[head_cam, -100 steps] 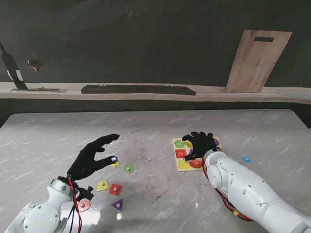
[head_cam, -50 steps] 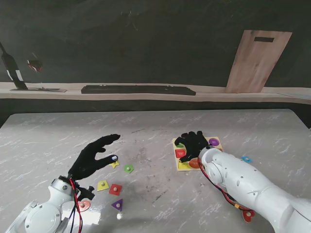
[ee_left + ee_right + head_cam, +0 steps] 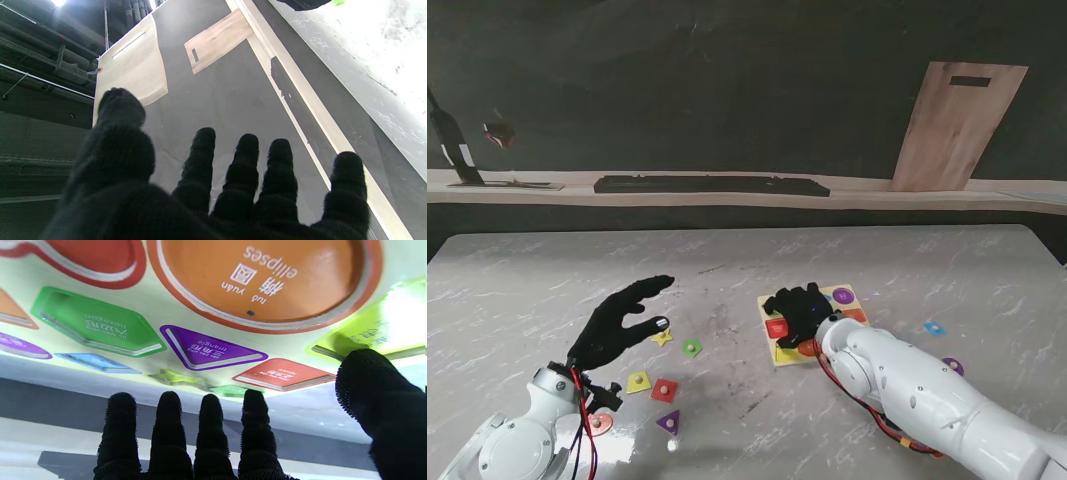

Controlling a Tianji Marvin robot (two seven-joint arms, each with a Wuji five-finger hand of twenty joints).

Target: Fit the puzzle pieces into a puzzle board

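Observation:
The yellow puzzle board (image 3: 766,301) lies right of centre on the marble table. My right hand (image 3: 797,311) rests flat on it with fingers spread, holding nothing. In the right wrist view the board (image 3: 160,306) shows empty recesses: an orange ellipse (image 3: 267,283), a green hexagon (image 3: 96,326) and a purple triangle (image 3: 210,350). My left hand (image 3: 617,326) hovers open over loose pieces: a yellow star (image 3: 663,338), a green piece (image 3: 691,347), a yellow piece (image 3: 638,381), a red square (image 3: 664,390) and a purple triangle (image 3: 668,421). The left wrist view shows spread fingers (image 3: 200,173).
An orange piece (image 3: 602,423) lies by my left wrist. A blue piece (image 3: 935,328) and a purple piece (image 3: 952,366) lie right of my right arm. A wooden board (image 3: 952,125) leans on the back wall behind a ledge with a dark bar (image 3: 712,185).
My right hand has slid left with the puzzle board under it, shifting the board toward the table's middle. The left hand has stayed put.

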